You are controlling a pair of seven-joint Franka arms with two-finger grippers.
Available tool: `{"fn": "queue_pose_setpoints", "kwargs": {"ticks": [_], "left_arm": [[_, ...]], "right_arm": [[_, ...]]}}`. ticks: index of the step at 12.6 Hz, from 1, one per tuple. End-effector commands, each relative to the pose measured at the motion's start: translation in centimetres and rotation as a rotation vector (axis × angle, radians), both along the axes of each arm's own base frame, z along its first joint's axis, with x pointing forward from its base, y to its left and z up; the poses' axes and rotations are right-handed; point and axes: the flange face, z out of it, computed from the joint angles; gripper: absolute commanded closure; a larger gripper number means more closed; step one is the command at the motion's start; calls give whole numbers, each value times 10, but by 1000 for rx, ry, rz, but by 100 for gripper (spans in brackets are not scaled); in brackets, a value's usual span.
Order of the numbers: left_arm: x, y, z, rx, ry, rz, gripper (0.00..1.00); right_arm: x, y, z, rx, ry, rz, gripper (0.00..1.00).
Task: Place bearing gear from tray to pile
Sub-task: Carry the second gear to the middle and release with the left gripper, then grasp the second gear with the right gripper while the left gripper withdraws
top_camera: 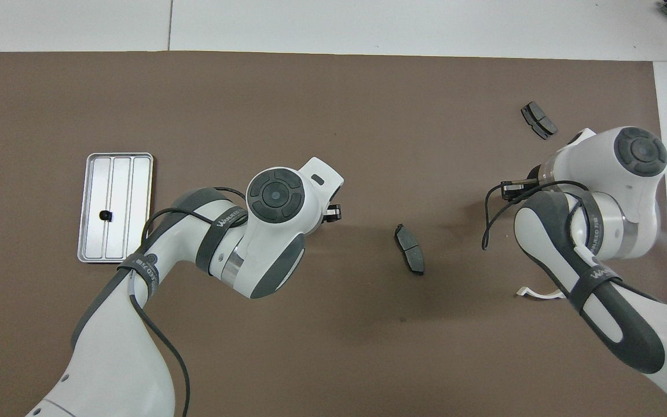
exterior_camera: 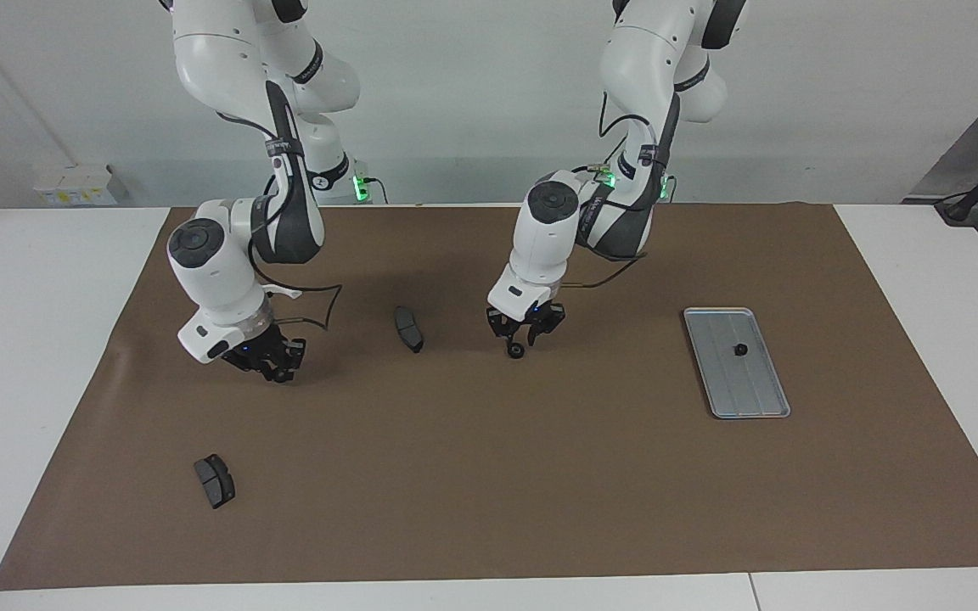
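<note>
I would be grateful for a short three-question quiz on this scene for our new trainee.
1. True or false: the tray holds one small black part.
2. How many dark brake pads lie on the brown mat?
3. The left gripper hangs over: A) the tray; B) bare mat between the tray and the brake pads; C) a small black part.

Key: 1 true; 2 two; 3 C.
</note>
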Motion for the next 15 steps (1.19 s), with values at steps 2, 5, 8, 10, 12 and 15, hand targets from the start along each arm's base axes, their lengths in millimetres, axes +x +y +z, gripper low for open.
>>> {"fn": "queue_pose_setpoints", "kwargs": {"ticks": [2,5,8,10,12,15], "left_arm": [[0,-2,8,0,0,11,18],[36,51,20,3,-12,93,19],[72,140,54,21,-9,110,20],[84,208,71,45,27,48,20],[90,260,73,57,53,-26,20],[89,326,65,59,70,-102,26]], "right_arm": [[-24,1,-3,23,6,11,100],[-20,5,3,23,-8,14,10],[-10,22,19,25,-39,20,0],[-5,64,34,33,-68,12,0],[0,117,46,49,-102,-19,0],[-3,209,50,79,-118,-61,0]]}}
